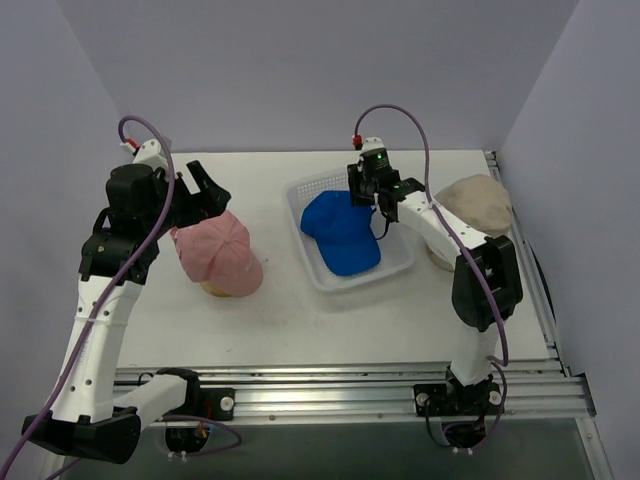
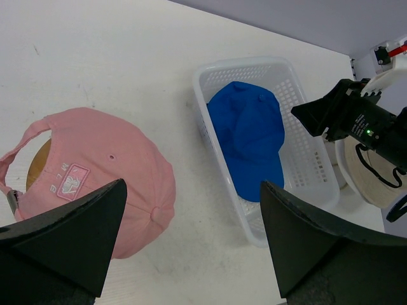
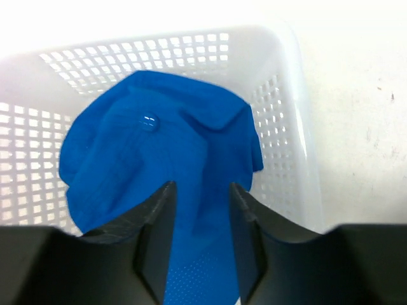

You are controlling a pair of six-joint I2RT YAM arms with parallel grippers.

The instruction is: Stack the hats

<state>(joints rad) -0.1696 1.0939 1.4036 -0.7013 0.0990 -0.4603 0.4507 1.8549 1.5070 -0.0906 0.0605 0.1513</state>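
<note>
blue cap in the basket, pink cap out on the table
the blue cap (image 1: 342, 235) lies in the white basket (image 2: 299, 146) at the centre of the top view. the right gripper (image 3: 200, 190) is just over it, fingers slightly parted, nothing visibly pinched. the pink cap (image 1: 222, 255) sits centre left on a brown dome (image 2: 37, 164), with the left gripper (image 2: 192, 185) above it, spread wide and empty. a beige hat (image 1: 478, 203) rests at the right edge.

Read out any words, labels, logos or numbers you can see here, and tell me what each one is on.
"MLB": on the pale patch at the back of the pink baseball cap. The letters are small, so this is a best reading; the little logo under them is too small to make out.
Blue cap, white lattice basket, beige hat: no text visible.
</note>
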